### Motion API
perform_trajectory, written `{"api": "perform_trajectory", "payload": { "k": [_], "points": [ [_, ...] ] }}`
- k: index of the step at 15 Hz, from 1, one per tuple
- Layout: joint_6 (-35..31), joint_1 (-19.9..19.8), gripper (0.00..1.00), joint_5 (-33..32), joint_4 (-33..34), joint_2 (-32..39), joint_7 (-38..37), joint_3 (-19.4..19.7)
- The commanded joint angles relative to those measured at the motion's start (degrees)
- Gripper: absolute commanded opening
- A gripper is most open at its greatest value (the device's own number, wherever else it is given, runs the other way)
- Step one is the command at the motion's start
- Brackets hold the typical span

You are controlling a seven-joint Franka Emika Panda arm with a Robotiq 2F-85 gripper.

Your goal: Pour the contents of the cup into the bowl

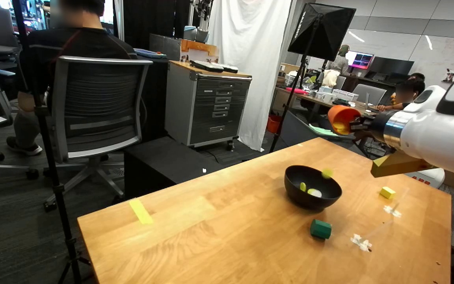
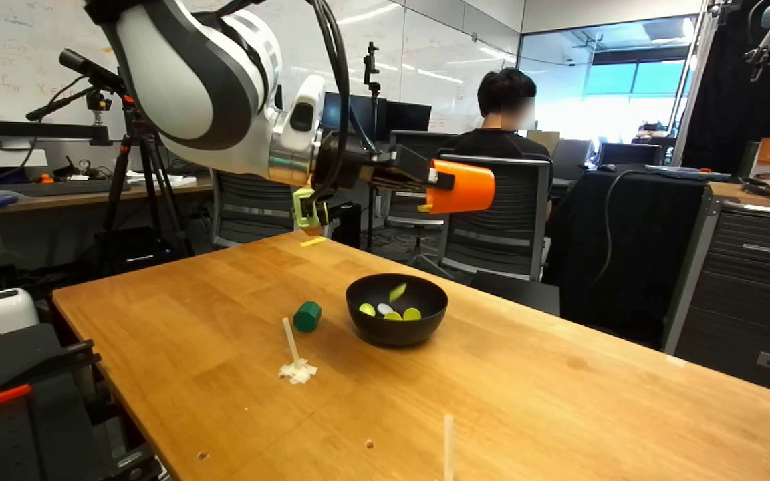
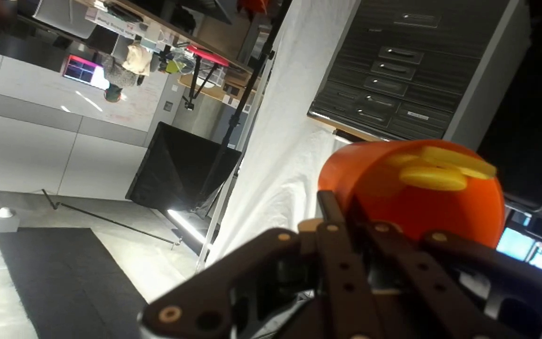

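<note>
1. The gripper (image 3: 344, 205) is clamped on the wall of the cup (image 2: 468, 189), one finger inside, one outside.
2. The cup is in the air, tipped on its side, higher than the bowl (image 2: 395, 333).
3. Two yellow bits (image 3: 433, 179) show in the cup; more lie in the bowl beside a white piece (image 2: 385, 309).
4. A blurred bit (image 1: 327, 173) overlaps the bowl's far right rim in an exterior view.
5. The bowl stands on the table (image 1: 211, 221), a green block (image 2: 307, 316) just left in an exterior view.

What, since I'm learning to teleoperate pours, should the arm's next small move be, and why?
I'd probably tip the cup slightly further mouth-down, with its mouth over the bowl: it is held nearly sideways, the wrist view shows yellow pieces inside, and an exterior view shows a blurred piece apparently dropping into the bowl.
</note>
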State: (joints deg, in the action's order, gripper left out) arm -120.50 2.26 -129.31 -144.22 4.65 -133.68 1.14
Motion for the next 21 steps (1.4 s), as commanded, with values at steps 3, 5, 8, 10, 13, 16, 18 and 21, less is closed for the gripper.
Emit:
{"api": "perform_trajectory", "payload": {
  "k": [3, 5, 8, 10, 13, 16, 18, 21],
  "points": [
    [1.1, -0.8, 0.02, -1.2, -1.2, -2.0, 2.0, -1.2],
    [1.2, -0.8, 0.02, -1.4, -1.2, -2.0, 2.1, -1.2],
    [1.4, -0.7, 0.02, -1.8, -1.2, -2.0, 2.1, -1.2],
    [1.4, -0.7, 0.02, -2.5, -1.2, -2.1, 1.9, -1.2],
    [1.6, -0.7, 0.02, -3.8, -1.3, -2.1, 1.7, -1.2],
    [1.7, -0.7, 0.02, -5.2, -1.3, -2.1, 1.3, -1.3],
    [1.8, -0.7, 0.02, -6.2, -1.3, -2.2, 1.1, -1.3],
    [1.9, -0.7, 0.01, -7.5, -1.3, -2.3, 0.7, -1.3]
  ]
}}
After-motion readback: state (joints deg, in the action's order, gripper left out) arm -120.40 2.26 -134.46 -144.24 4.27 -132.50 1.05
